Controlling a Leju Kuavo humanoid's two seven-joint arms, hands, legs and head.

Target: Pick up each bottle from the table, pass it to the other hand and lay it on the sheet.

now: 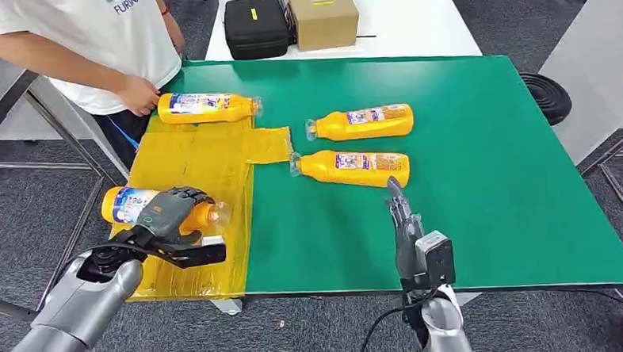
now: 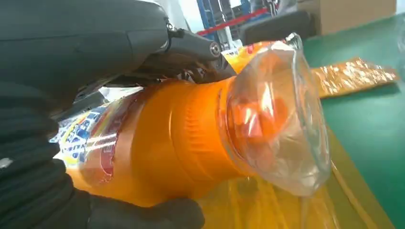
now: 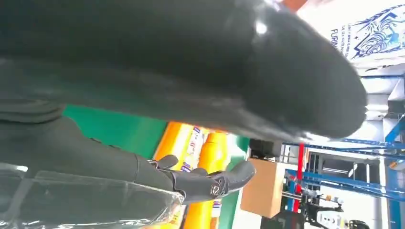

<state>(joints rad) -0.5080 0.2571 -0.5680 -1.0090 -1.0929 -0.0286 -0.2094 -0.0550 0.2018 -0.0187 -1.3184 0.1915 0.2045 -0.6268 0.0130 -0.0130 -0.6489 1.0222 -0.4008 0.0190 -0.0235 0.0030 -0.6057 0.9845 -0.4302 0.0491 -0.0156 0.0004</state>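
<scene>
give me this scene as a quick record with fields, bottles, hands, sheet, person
left hand: grips an orange bottle over the yellow sheet
right hand: open, fingers straight, near the closer of two bottles
bottles on green mat: two, lying on their sides
bottle on sheet: one at the far edge
person: hand touching that far bottle
behind mat: black case, cardboard box

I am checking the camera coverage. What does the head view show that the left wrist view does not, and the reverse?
Head view alone: the right hand held empty above the green mat, two orange bottles lying on that mat, and a person's hand on a third bottle. Left wrist view alone: a close look at the clear cap of the held bottle. Both: the left hand gripping an orange bottle over the yellow sheet.
</scene>
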